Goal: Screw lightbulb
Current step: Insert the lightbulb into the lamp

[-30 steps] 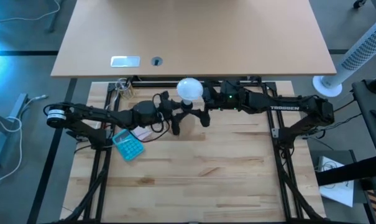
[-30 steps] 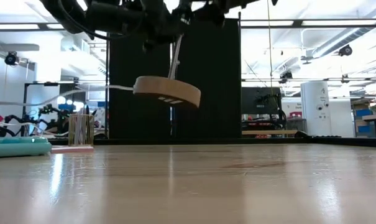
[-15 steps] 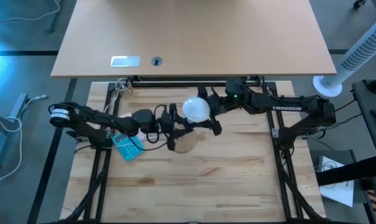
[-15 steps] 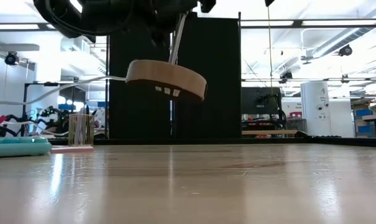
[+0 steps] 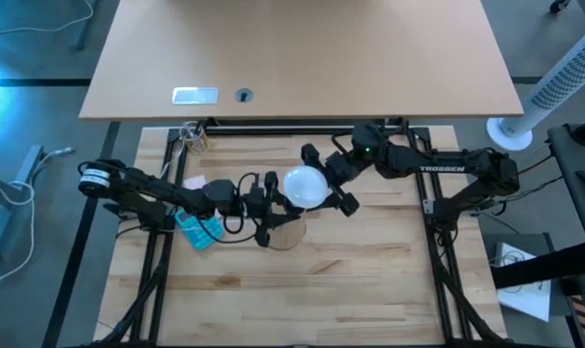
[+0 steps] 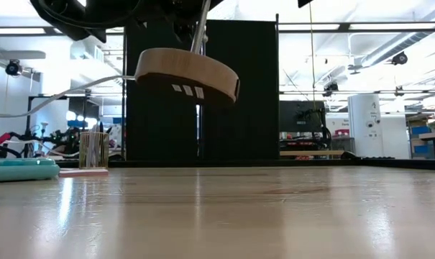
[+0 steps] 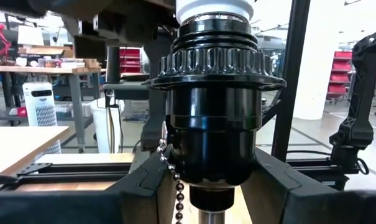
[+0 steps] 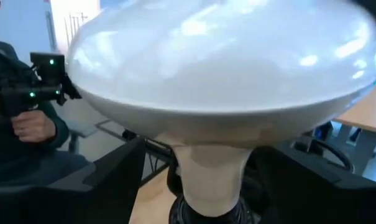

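The lightbulb point(image 8: 225, 81) is cut off at twelve and three o'clock in the right wrist view, and its neck is lost at six. In the left wrist view, only a white sliver of it is seen above the black socket point(image 7: 215, 106). The wooden disc point(image 5: 288, 235) is half covered from above. Gripper fingertips cannot be made out overhead.

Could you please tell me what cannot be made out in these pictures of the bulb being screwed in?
- Thread seating: in the left wrist view the lightbulb is cut off by the top edge above the black socket.
- Right gripper contact: the right wrist view is filled by the globe.
- Left gripper: in the low view, its fingers are out of frame above the top edge.
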{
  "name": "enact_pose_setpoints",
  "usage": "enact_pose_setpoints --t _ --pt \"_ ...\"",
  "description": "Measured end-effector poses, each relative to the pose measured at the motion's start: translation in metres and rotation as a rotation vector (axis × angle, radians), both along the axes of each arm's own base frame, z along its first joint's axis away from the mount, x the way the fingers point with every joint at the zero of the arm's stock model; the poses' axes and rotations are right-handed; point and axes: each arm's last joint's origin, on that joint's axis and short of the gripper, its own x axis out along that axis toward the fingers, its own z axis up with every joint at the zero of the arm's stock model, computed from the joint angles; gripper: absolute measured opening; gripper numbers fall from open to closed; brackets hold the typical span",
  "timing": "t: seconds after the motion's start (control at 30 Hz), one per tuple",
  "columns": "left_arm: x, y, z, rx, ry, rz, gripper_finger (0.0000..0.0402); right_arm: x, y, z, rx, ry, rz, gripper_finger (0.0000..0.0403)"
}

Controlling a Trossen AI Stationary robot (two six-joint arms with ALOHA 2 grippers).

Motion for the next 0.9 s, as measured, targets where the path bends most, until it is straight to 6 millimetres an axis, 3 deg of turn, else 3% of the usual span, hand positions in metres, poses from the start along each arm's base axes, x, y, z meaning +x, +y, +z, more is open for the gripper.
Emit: enact_pose_setpoints --t 0.2,0.63,0.77,0.9 --pt "0.0 0.0 0.0 0.001 -0.005 -0.001 0.0137 0.0 0.0 0.001 -0.003 -0.015 0.001 0.0264" --pt "0.0 0.002 0.0 -0.026 -0.003 0.076 0.0137 0.002 -0.002 0.0 0.009 -0.008 -0.089 0.0164" --pt "-0.002 0.007 0.001 -0.037 0.007 0.171 0.0137 0.004 -0.005 -0.001 0.018 0.004 -0.183 0.014" --pt "-0.004 0.015 0.001 -0.048 0.038 0.291 0.0137 0.005 -0.009 -0.005 0.03 0.051 -0.346 0.0144"
